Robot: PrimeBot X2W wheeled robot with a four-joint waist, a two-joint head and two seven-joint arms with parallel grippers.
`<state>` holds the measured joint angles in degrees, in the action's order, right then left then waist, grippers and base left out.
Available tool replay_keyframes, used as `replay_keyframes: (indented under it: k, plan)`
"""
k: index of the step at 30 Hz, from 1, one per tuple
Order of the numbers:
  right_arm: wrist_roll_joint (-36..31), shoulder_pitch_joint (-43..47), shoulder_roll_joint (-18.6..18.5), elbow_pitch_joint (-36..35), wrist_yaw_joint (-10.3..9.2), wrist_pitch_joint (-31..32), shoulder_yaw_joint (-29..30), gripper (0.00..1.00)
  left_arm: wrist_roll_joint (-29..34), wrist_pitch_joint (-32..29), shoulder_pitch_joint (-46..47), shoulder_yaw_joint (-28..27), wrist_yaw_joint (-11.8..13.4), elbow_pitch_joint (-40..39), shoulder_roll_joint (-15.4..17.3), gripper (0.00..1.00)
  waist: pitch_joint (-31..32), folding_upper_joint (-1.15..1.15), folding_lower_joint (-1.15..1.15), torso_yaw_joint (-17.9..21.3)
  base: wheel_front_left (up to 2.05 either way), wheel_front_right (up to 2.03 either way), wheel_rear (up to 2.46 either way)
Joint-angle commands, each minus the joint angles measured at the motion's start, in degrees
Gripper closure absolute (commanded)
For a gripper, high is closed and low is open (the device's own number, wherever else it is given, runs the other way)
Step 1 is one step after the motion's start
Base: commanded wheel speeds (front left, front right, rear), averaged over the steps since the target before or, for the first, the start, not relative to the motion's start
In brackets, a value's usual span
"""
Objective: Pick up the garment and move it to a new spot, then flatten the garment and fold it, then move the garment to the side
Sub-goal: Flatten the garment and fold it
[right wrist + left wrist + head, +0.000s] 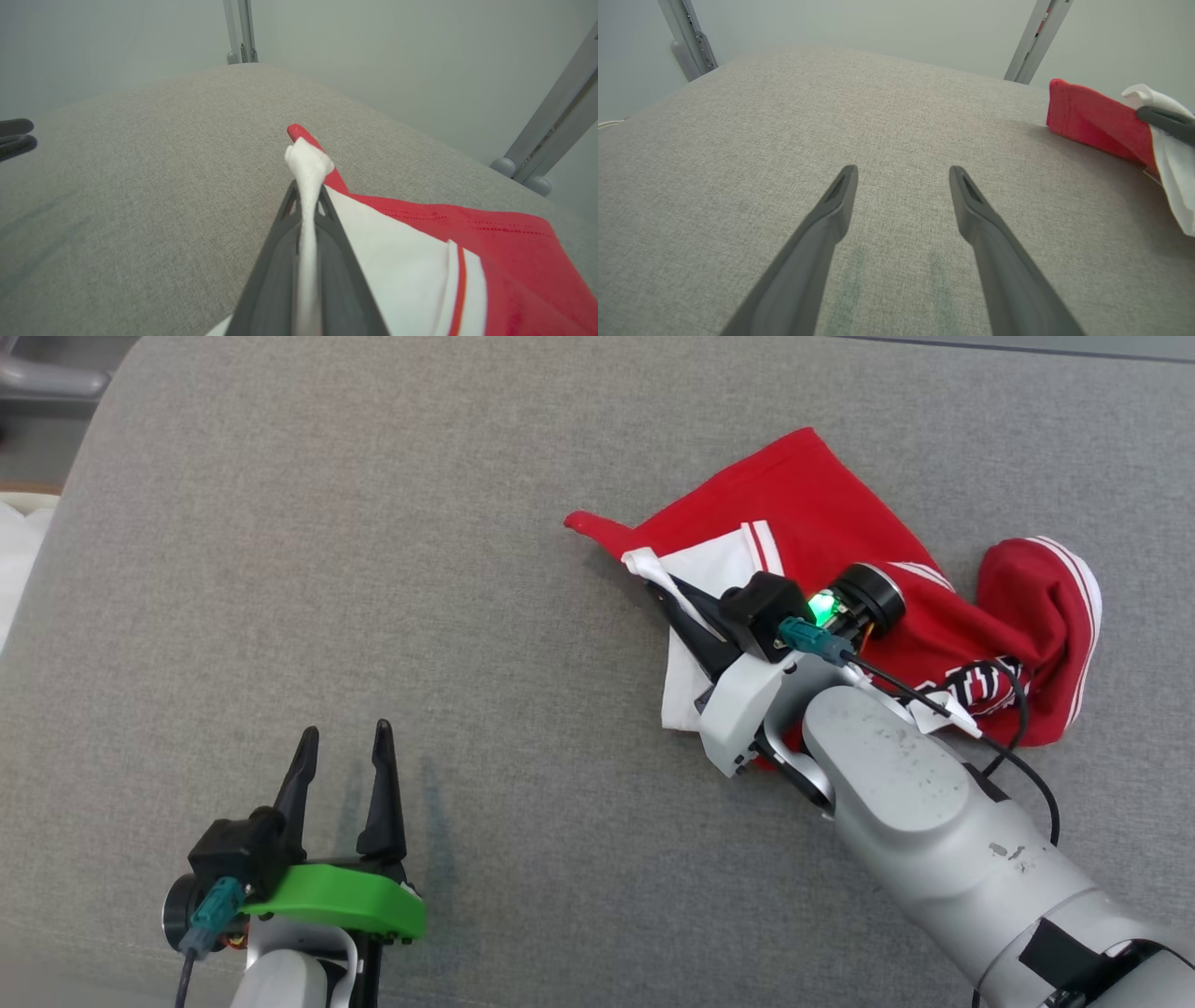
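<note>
**A:** Where is the garment [803, 523]?

**B:** It's crumpled on the right side of the grey table [373, 523]. The right gripper [665, 583] has its jaws pressed together on a white edge [308, 161] at the cloth's left end. The left gripper [343, 735] hovers well apart, jaws spread, holding nothing.

**A:** Risk?

**B:** The pinch looks thin to me. Only a narrow fold is caught, so a lift could let it slip out.

**A:** Containers?

**B:** Nothing to report. The cloth lies straight on the table.
</note>
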<state>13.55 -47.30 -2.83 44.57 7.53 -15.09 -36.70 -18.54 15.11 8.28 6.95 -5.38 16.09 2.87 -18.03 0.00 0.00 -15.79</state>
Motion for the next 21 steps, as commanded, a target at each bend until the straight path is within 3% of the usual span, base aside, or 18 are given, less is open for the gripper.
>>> replay_keyframes:
  k: [1, 6, 13, 15, 17, 18, 19, 20, 21]
  plan:
    - [-0.61, 0.09, -0.21, -1.08, -0.09, -0.08, -0.15, 1.0, 0.15, 0.05, -0.03, 0.03, -0.17, 0.0, 0.12, 0.0, 1.01, 0.0, 0.0, 0.4, 0.0, 0.0, 0.0]
    - [-0.35, 1.05, -0.28, -8.54, -0.09, -0.09, 2.6, 1.0, 0.78, 0.04, -1.14, 0.09, -0.2, -0.23, 0.12, 0.0, 2.93, 0.0, 0.0, 1.62, 0.0, 0.0, 0.0]
    - [0.45, 10.7, -0.16, -22.12, -0.09, -0.09, 12.66, 1.0, 2.28, 0.04, -2.85, -0.81, -0.33, -0.51, 0.12, 0.0, 6.1, 0.0, 0.0, 6.33, 0.0, 0.0, 0.0]
    - [-0.12, 14.92, -0.23, -24.67, -0.09, -0.08, 15.57, 0.91, 2.59, 0.04, -3.28, -0.98, -0.43, -0.7, 0.12, 0.0, 6.93, 0.0, 0.0, 8.09, 0.0, 0.0, 0.0]
    - [-0.29, 19.88, -0.27, -26.26, -0.09, -0.08, 18.61, 0.75, 2.91, 0.04, -3.67, -1.05, -0.43, -0.85, 0.12, 0.0, 7.79, 0.0, 0.0, 9.92, 0.0, 0.0, 0.0]
    - [-0.49, 22.38, -0.24, -26.6, -0.09, -0.08, 20.39, 0.6, 3.0, 0.04, -3.74, -1.07, -0.4, -0.97, 0.14, 0.0, 8.13, 0.0, 0.0, 10.9, 0.0, 0.0, 0.0]
    - [-0.35, 24.41, -0.23, -26.85, -0.09, -0.08, 22.23, 0.36, 3.15, 0.04, -3.95, -1.15, -0.36, -1.02, 0.12, 0.0, 8.47, 0.0, 0.0, 11.81, 0.0, 0.0, 0.0]
    - [-0.77, 26.8, -0.24, -26.82, -0.09, -0.09, 24.65, 0.0, 3.27, 0.04, -4.06, -0.99, -0.41, -1.05, 0.12, 0.0, 8.73, 0.0, 0.0, 12.65, 0.0, 0.0, 0.0]
    - [-1.71, 28.57, -0.22, -26.4, -0.09, -0.08, 26.44, 0.0, 3.43, 0.04, -4.12, -0.84, -0.47, -1.11, 0.12, 0.0, 8.88, 0.0, 0.0, 13.37, 0.0, 0.0, 0.0]
